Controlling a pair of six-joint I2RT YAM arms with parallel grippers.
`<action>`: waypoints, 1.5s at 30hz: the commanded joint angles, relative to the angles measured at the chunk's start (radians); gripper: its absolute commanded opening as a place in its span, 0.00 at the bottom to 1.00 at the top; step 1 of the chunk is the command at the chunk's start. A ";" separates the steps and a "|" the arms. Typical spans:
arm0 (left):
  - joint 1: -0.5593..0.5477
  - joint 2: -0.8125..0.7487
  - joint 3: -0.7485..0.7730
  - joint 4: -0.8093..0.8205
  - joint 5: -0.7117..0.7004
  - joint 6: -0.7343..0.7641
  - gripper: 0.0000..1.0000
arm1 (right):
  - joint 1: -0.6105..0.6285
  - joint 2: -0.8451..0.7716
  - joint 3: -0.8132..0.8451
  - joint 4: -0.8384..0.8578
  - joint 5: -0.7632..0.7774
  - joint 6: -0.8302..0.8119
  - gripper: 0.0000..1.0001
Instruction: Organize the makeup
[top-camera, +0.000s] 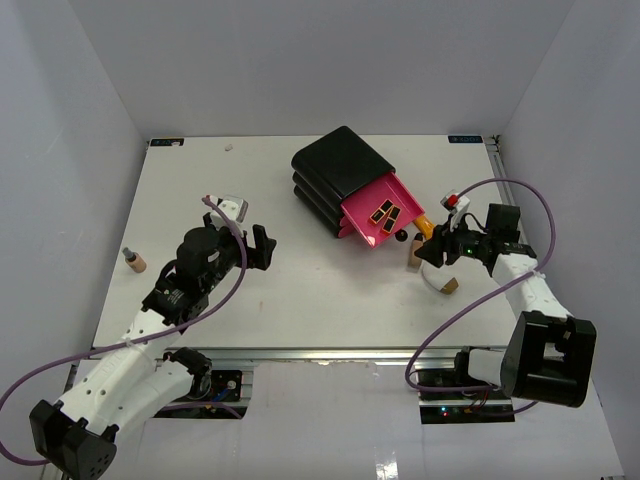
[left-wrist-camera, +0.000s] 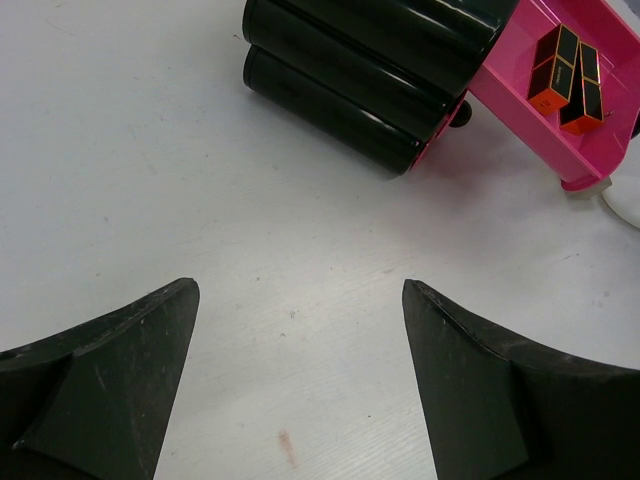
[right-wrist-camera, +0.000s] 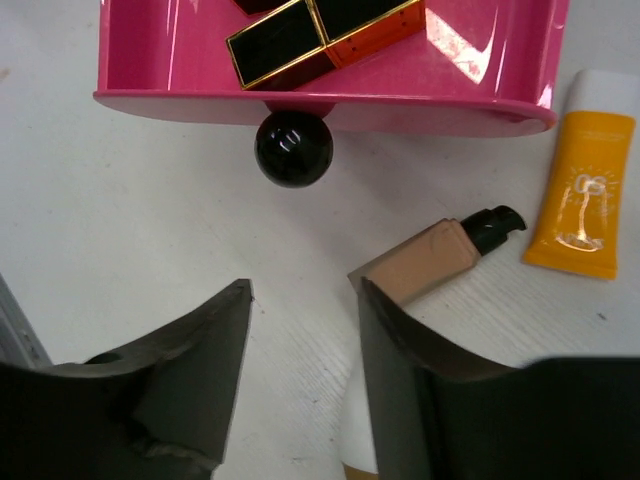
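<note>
**MAKEUP SORT: PICK-UP AT THE OPEN DRAWER**

Tabletop (top-camera: 300, 300): white, carrying everything.

Box (top-camera: 335, 165): black, at far centre. One pink drawer (right-wrist-camera: 330, 70) pulled out, holding black-and-orange cases (right-wrist-camera: 320, 30). Round knob (right-wrist-camera: 292, 148) on its front edge.

Left arm (top-camera: 150, 340): mid-left, short of the box. Left jaws spread wide and empty over bare tabletop.

Right arm (top-camera: 525, 285): reaching in just before the drawer front. Right jaws about half open, gripping nothing, bare tabletop and part of the white tube in the gap.

Makeup, loose beside the drawer:
- White tube (top-camera: 441, 283): flat, beneath the right wrist.
- Orange tube (right-wrist-camera: 585, 200): flat, just beside the drawer corner.
- Tan bottle (right-wrist-camera: 425, 262): flat, dark cap toward the drawer, base hidden behind one finger (right-wrist-camera: 420, 400).
- Second bottle (top-camera: 133, 260): upright at far left, well apart from the rest.

Step in hand, as judged: acquiring the tan bottle for the drawer.

Next move:
- Shift the right jaws sideways until the bottle lies between them.
- Lower, then close across the body, not the cap.
- Keep clear of the knob.
</note>
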 joint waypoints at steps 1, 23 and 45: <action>0.002 -0.003 -0.013 0.017 0.003 0.010 0.94 | 0.008 0.091 0.067 0.000 -0.023 0.001 0.40; 0.002 0.031 -0.012 0.010 -0.009 0.025 0.95 | 0.117 0.286 -0.045 0.457 0.127 0.744 0.14; 0.015 0.032 -0.008 0.004 -0.017 0.035 0.96 | 0.165 0.268 0.072 0.688 0.049 1.081 0.16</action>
